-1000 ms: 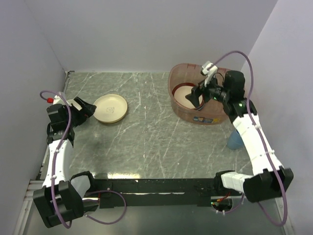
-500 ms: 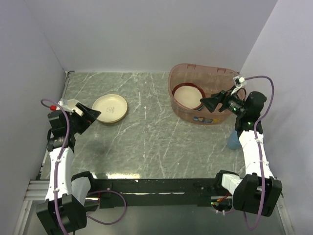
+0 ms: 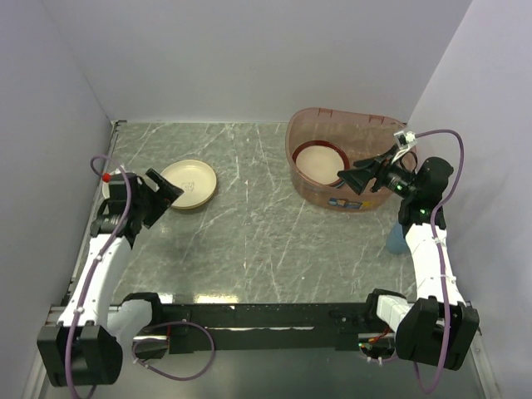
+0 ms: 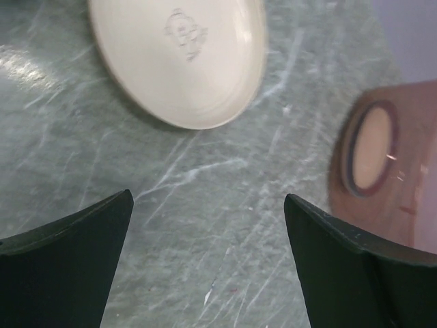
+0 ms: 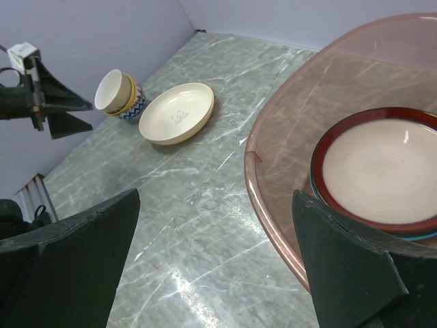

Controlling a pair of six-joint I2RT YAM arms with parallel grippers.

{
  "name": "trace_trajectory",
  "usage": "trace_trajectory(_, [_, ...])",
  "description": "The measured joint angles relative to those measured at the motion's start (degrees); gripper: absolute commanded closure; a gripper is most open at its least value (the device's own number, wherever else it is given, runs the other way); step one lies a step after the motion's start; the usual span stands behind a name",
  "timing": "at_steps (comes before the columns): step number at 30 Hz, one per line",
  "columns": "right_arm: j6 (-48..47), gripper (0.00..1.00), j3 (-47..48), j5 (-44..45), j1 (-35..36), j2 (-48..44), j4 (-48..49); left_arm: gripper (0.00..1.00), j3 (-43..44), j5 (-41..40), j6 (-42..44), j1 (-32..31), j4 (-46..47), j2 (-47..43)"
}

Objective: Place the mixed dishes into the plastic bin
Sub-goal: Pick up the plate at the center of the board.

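Plate (image 4: 181,55), cream, lies flat on the bench (image 4: 205,178) just ahead of the left fingers (image 4: 68,266), spread wide and empty; right fingers (image 5: 75,253), likewise spread, hang by the bin (image 5: 273,198), farther off.

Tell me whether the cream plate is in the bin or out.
Out. The cream plate lies on the table, left of the bin, which holds a red-rimmed plate.
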Motion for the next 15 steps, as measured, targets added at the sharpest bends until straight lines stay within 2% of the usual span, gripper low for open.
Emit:
trace_trajectory(8, [-0.02, 0.00, 0.00, -0.87, 0.00, 0.24, 0.00, 0.01, 4.76, -13.31, -4.83, -5.16, -4.83, 13.07])
trace_trajectory(10, [-0.07, 0.00, 0.00, -0.92, 0.00, 0.46, -0.02, 0.06, 6.23, -15.23, -5.22, -5.60, -4.85, 16.63])
trace_trajectory(15, [-0.44, 0.00, 0.00, -1.07, 0.00, 0.61, -0.04, 0.10, 10.01, -19.41, -6.51, -5.79, -4.61, 25.40])
